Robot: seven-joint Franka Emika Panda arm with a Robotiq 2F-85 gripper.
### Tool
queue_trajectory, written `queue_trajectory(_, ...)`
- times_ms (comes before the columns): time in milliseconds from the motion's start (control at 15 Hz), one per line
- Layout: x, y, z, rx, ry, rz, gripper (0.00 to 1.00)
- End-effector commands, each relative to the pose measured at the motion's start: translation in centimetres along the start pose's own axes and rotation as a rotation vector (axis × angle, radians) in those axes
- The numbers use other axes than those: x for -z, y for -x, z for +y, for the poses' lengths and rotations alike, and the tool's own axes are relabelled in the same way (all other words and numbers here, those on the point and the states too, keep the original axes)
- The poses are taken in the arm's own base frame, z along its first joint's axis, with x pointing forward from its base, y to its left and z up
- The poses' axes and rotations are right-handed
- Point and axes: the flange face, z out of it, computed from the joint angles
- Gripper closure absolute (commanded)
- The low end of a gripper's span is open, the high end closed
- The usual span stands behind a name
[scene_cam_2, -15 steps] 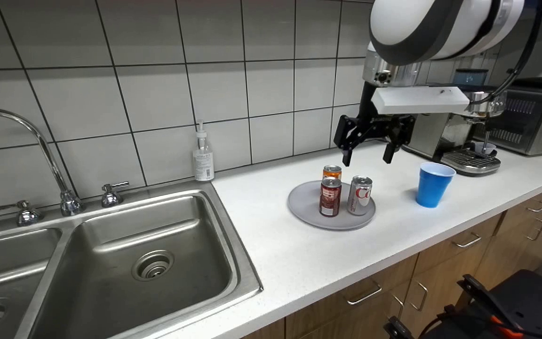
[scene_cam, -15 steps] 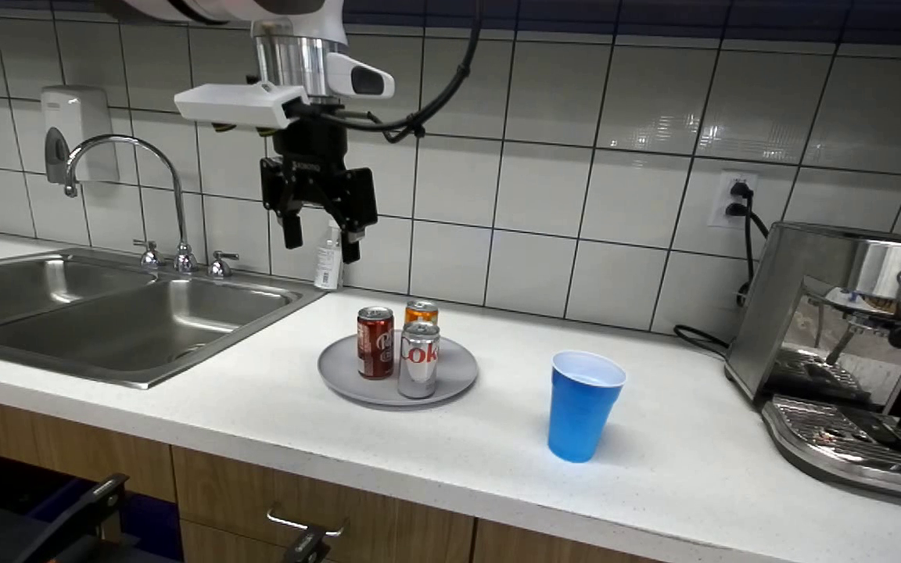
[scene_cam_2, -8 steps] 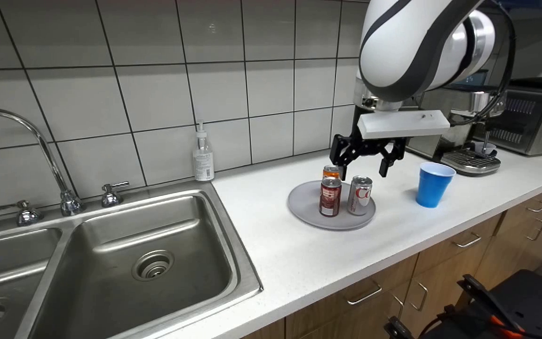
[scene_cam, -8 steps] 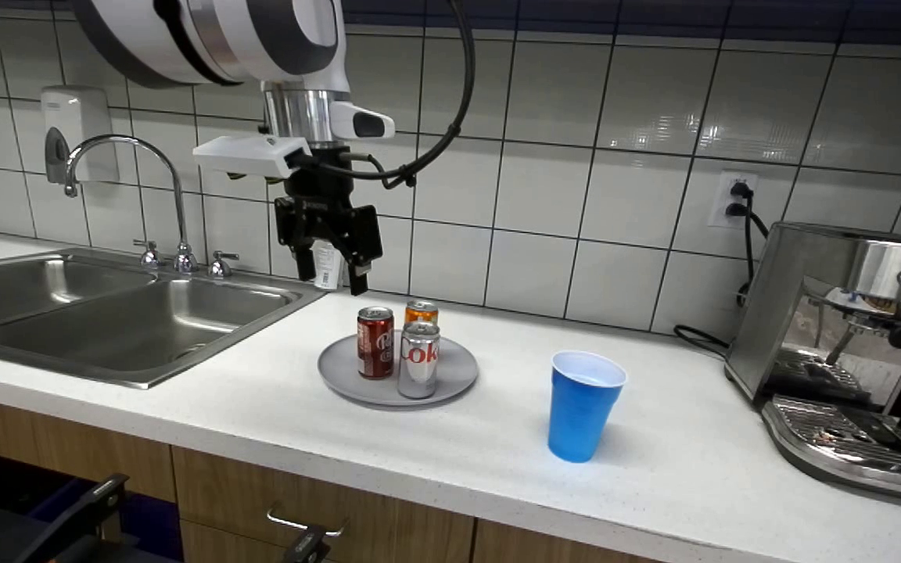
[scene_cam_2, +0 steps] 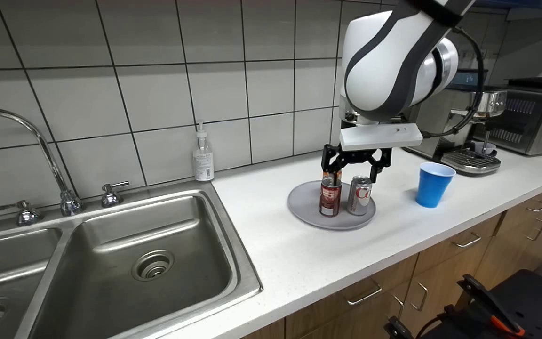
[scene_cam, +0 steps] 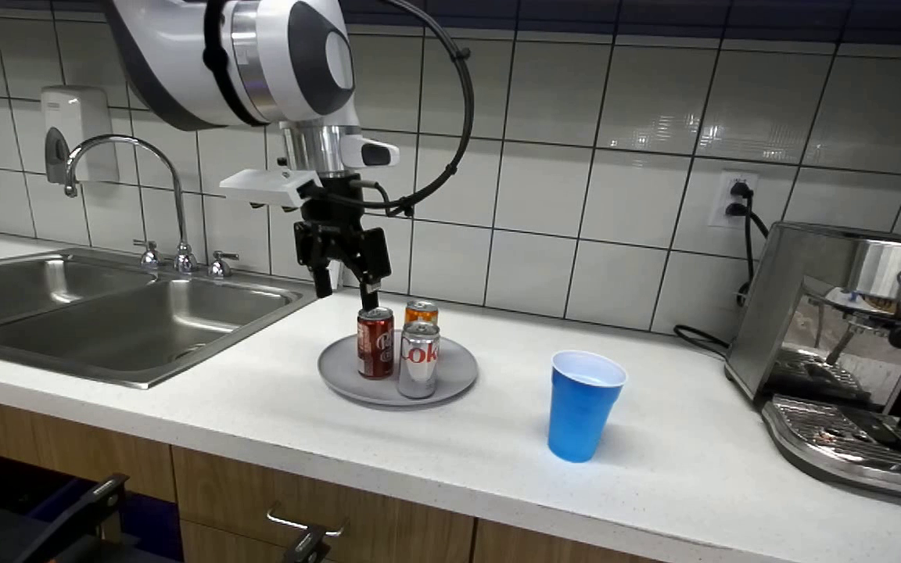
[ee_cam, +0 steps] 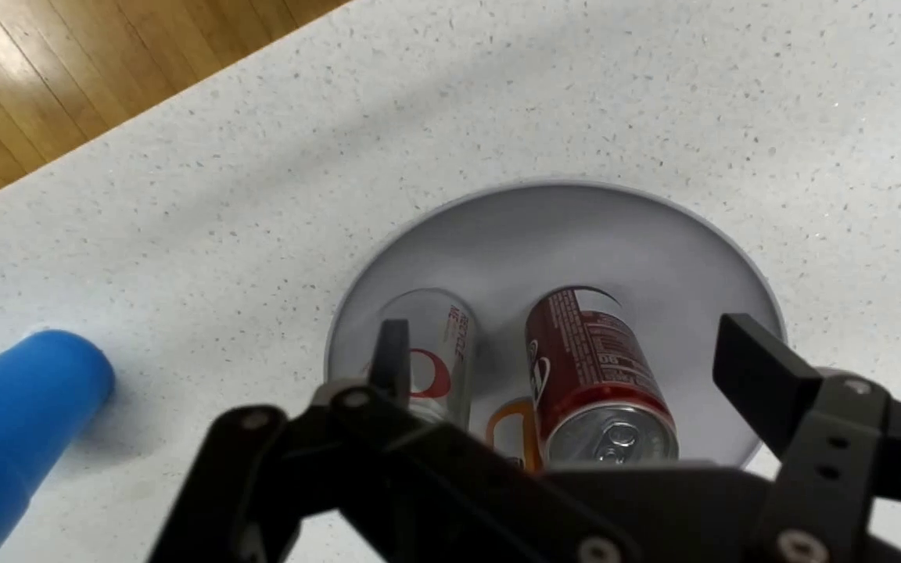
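White, speckled countertop (scene_cam: 489,446) is stretching under and well beyond the grey plate (ee_cam: 576,234); the robot arm (scene_cam_2: 379,61) is looming above that plate, the steel sink (scene_cam_2: 97,301) is lying off to one side of it, and the espresso machine (scene_cam: 841,356) is standing well apart from it on the opposite side. And look, the gripper (scene_cam: 347,294) is hanging over the plate, released, its two fingers (ee_cam: 763,375) standing wide apart! The blue cup (scene_cam: 583,407) is standing upright near the plate, on the side away from the sink, while on the plate itself the silver can (scene_cam: 419,367), the orange can (scene_cam: 421,312) and the red can (ee_cam: 599,367) are standing close together. In the wrist view the red can is showing between those fingers; whether one of them is touching it, I can't tell.
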Motion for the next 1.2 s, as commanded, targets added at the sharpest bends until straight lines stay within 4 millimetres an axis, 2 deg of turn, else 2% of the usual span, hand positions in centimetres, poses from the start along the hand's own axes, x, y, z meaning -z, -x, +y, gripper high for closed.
queue_trajectory(0,-1.2,-2.0,-1.1,-0.033,0.026,0.013,0.00)
queue_trajectory(667,-4.4,-4.8,-3.2,-0.091,0.054,-0.005,0.00)
queue_trajectory(1133,-6.3,-6.4,-3.9,-0.121,0.074,-0.011,0.00)
